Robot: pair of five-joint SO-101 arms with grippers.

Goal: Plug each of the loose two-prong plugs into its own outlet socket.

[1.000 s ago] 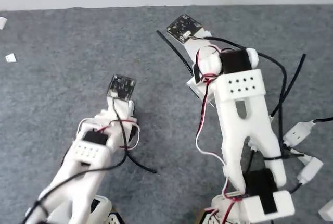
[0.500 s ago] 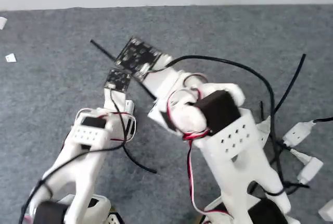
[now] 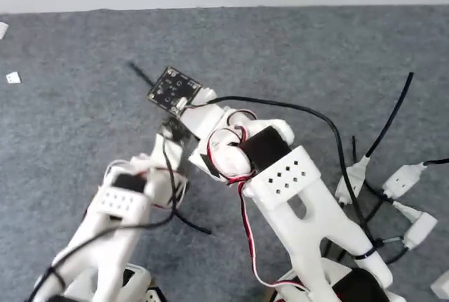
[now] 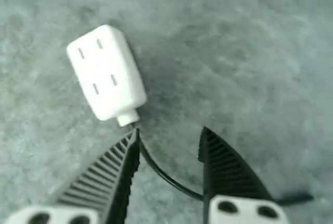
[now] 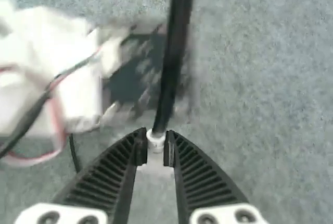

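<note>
Nearby, spread apart astride a black cord (image 4: 171, 182): the fingers of the left gripper (image 4: 169, 132). Just beyond, flat on grey carpet (image 4: 250, 52), the cord's white socket block (image 4: 106, 73) (two slot pairs facing up). Clamped between the right gripper (image 5: 155, 132) fingers: a white plug (image 5: 155, 139), its black lead (image 5: 174, 52) stretching beyond.

Two arms are counted on the worktop (image 3: 63, 42): the left arm (image 3: 116, 211) and the right arm (image 3: 295, 189). One white outlet block (image 4: 106, 73) is seen just ahead of the left jaws, with four slots in two pairs on its face. One outlet cord (image 4: 161, 174) is seen between those parted jaws. One white plug (image 5: 155, 138) is clamped between the right jaws. Well off to the side of both jaws, four white cord fittings (image 3: 401, 179) and two white scraps (image 3: 14, 77) are counted.
</note>
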